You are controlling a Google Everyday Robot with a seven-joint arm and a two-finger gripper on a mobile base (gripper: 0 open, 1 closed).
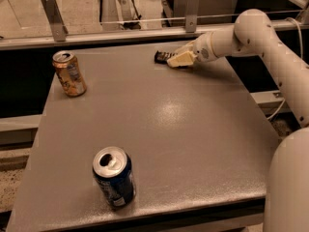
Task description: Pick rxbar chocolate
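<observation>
The rxbar chocolate point(162, 57) is a small dark flat bar with pale lettering. It lies on the grey table point(164, 129) near the far edge, right of centre. My gripper point(177, 60), cream-coloured at the end of the white arm point(251, 33), comes in from the right. It sits low at the bar's right end and covers that end. The bar's left part shows and rests on the table.
An orange-gold soda can point(70, 73) stands at the far left of the table. A blue soda can point(114, 177) stands near the front edge. A metal rail point(120, 33) with upright posts runs just behind the table's far edge.
</observation>
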